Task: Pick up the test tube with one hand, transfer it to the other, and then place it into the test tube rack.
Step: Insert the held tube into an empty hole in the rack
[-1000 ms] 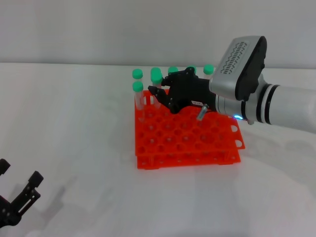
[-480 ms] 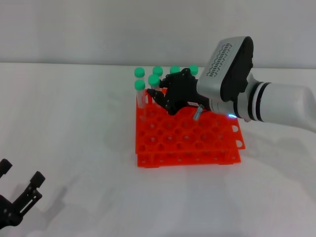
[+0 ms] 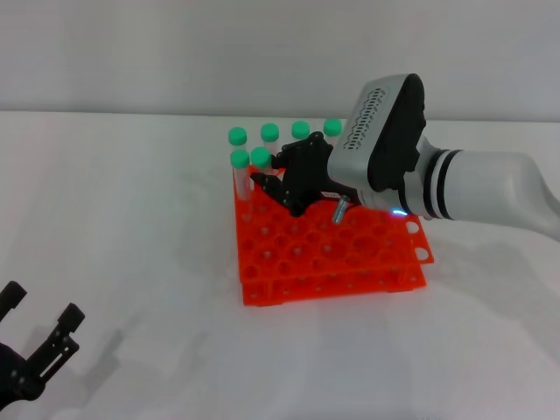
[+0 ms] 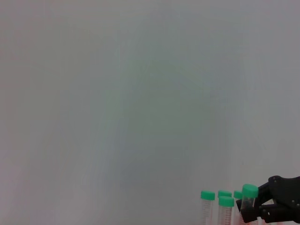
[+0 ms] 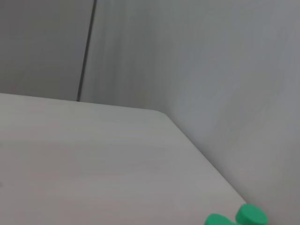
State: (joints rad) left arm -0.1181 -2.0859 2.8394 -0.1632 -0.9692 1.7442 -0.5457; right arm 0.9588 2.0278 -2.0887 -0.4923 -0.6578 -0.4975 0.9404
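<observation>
- One test tube (image 3: 260, 158), green-capped, stood pinched in the right gripper (image 3: 271, 181) fingers over the test tube rack (image 3: 328, 249)'s rear-left holes.
- Placement step; next: vertical alignment, lowering, release.
- Left gripper (image 3: 35, 341) parked low on the table, fingers spread.

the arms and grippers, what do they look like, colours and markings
The right gripper is matte black with two angular fingers, on a black wrist. Behind it sits a silver-grey housing with a black end face and a wavy pattern of vent slots, then a white arm with black bands and a small blue glow underneath. A short metal stud sticks out below the wrist. The left gripper is also black, two-fingered; its arm is out of frame.
</observation>
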